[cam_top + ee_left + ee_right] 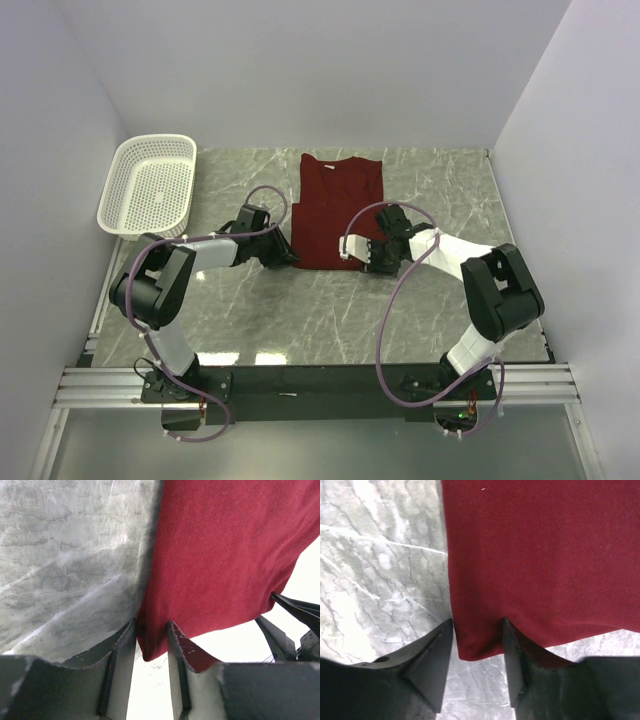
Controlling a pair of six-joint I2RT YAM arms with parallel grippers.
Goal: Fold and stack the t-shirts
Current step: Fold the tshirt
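Both your arms reach forward and bend inward at the elbow, so the two wrists meet the near hem of the t-shirt [335, 205] from opposite sides. Your left gripper [283, 252] sits low at the near-left corner, and your right gripper [372, 258] sits at the near-right corner.

In the left wrist view, the left gripper [151, 625] has the corner of the t-shirt [225, 555] between its fingers [125, 640]. The cloth reaches just into the top of the gap and the fingers are still closing, so they are not yet clamped on the t-shirt there.

In the right wrist view, the right gripper [477, 625] straddles the other corner of the t-shirt [545, 555]. The cloth lies flat and smooth and meets the inner face of each of the fingers [437, 645]. You cannot tell from this whether they are pinching it or only standing astride it.

The t-shirt lies in the middle of the table [300, 310] as a broad folded rectangle, only a little longer than wide, with its collar at the far end and its hem nearest you. Its long edges are straight.

Bare marble shows on both sides of the t-shirt and between the hem and the arm bases. Walls close off the left, right and far sides.

A white basket [110, 205] sits at the far-left corner, well apart from the cloth.

You have one t-shirt, one basket and two arms in view.
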